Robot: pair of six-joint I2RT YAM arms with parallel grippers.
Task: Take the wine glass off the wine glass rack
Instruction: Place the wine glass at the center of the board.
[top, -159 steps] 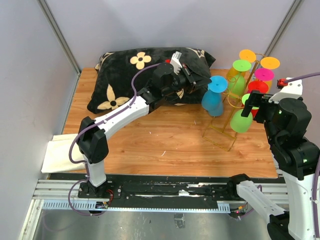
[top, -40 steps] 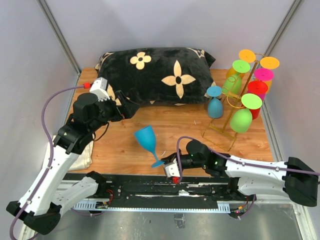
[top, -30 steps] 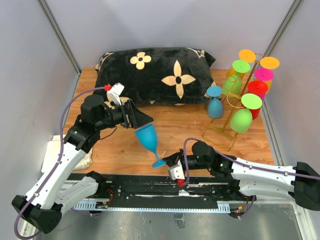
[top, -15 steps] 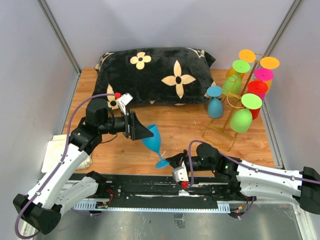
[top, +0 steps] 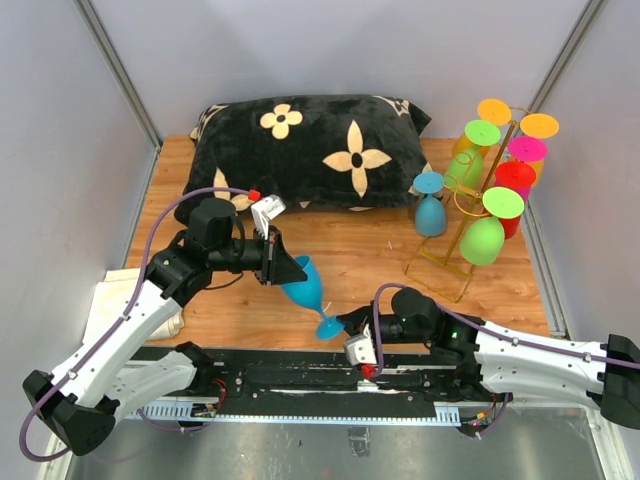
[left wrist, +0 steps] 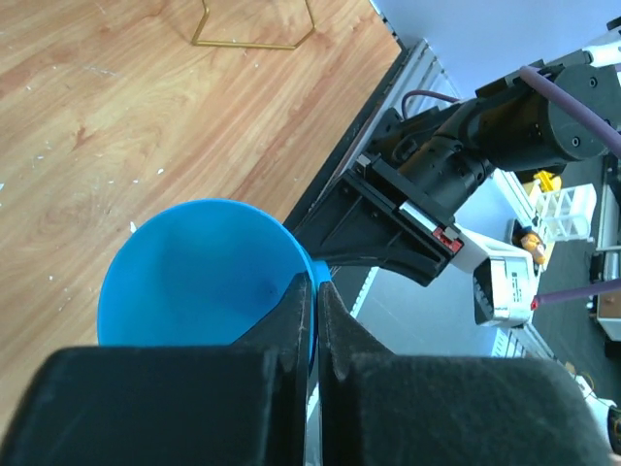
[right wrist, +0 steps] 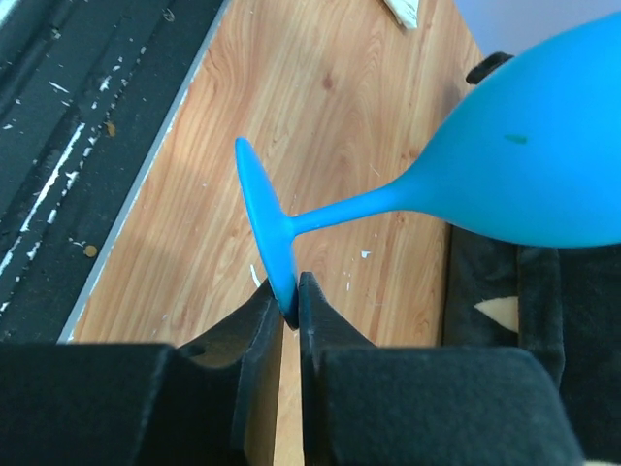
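A blue wine glass hangs tilted over the front of the table, held between both arms. My left gripper is shut on its rim; in the left wrist view one finger is inside the bowl and the other outside, the left gripper pinching the wall. My right gripper grips the edge of the glass's foot, which sits between the right gripper's nearly closed jaws. The gold wine glass rack stands at the right, several coloured glasses hanging on it.
A black flowered pillow fills the back of the table. Another blue glass hangs inverted on the rack, a green one hangs low on it. A white cloth lies at the left edge. The metal rail borders the front.
My left gripper came in from the left, slid over the glass's rim and shut on it. The glass shifted slightly toward the front right. The right jaws closed on the foot.
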